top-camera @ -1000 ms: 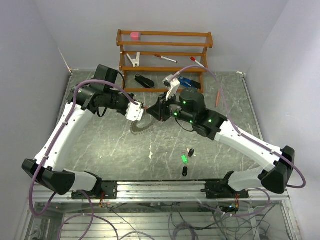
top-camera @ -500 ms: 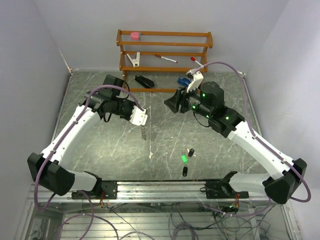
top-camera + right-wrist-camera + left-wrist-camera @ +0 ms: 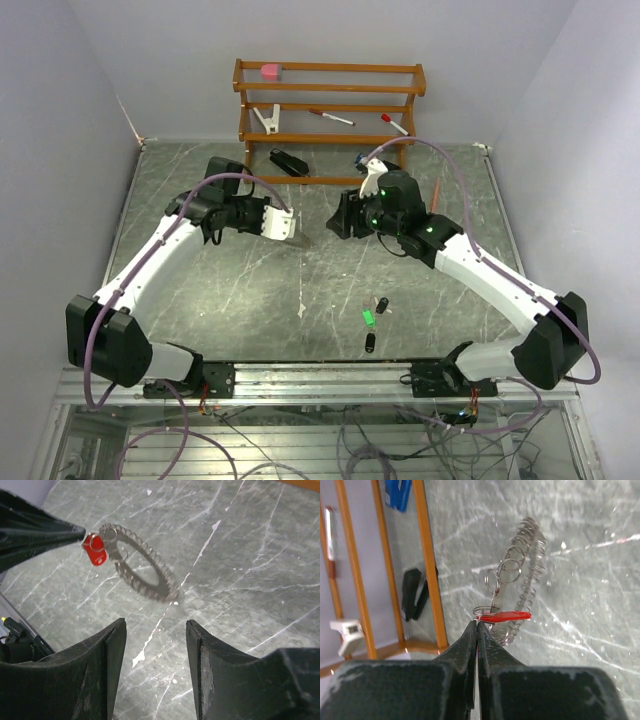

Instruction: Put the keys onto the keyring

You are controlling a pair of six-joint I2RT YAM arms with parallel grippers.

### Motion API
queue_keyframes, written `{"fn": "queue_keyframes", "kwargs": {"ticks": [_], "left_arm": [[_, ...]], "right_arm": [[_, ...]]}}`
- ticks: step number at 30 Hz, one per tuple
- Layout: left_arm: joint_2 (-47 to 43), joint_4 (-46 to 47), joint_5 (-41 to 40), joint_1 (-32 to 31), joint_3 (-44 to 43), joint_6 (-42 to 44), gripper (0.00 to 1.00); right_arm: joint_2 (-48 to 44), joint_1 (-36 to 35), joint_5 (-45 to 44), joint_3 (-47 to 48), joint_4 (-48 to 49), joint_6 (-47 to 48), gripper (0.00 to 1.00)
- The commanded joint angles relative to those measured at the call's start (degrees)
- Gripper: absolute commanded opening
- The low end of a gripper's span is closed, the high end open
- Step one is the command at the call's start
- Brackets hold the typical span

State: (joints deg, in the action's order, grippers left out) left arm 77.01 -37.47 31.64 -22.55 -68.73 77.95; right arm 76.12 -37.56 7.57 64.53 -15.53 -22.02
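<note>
Top view: the green key (image 3: 368, 318) and black keys (image 3: 381, 303) lie loose at six o'clock of the right gripper (image 3: 340, 215), so three are left to thread.
Left wrist: the left gripper (image 3: 476, 627) pinches the keyring (image 3: 527, 590) tight, and the red key (image 3: 512, 615) looks already hung.
Right wrist: fingers spread and empty, ring aloft at eleven o'clock.

From above we see bright, even light all over. The dark surface (image 3: 250, 290) has only a dull shine, and the shadows under the arms (image 3: 140, 272) are faint and soft. In the left wrist view the left end effector (image 3: 477, 626) is black and fuzzy, right up close to the lens, while the keyring (image 3: 530, 575) looks clearer. In the right wrist view the right end effector (image 3: 155, 625) is dark and blurry too. The red key (image 3: 94, 550) glows bright there, and the lower end of the keyring looks smeared.
</note>
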Motion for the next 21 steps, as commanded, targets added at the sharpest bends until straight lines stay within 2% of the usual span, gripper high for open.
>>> {"fn": "queue_keyframes", "kwargs": {"ticks": [1, 8, 18, 21], "left_arm": [[2.86, -1.25, -4.65, 2.91, 0.29, 1.45, 0.07], [3.97, -5.29, -4.72, 4.09, 2.01, 2.84, 0.07], [4.20, -22.88, -0.17, 3.52, 0.57, 10.79, 0.08], [4.49, -24.97, 0.56, 2.68, 1.14, 10.77, 0.08]], "right_arm": [[1.68, 0.32, 2.76, -0.63, 1.91, -0.69, 0.51], [4.67, 0.36, 7.02, -0.54, 3.17, -2.21, 0.54], [7.79, 0.32, 8.38, -1.19, -0.40, -3.08, 0.58], [9.36, 0.44, 7.81, -0.53, -1.59, -3.63, 0.63]]}}
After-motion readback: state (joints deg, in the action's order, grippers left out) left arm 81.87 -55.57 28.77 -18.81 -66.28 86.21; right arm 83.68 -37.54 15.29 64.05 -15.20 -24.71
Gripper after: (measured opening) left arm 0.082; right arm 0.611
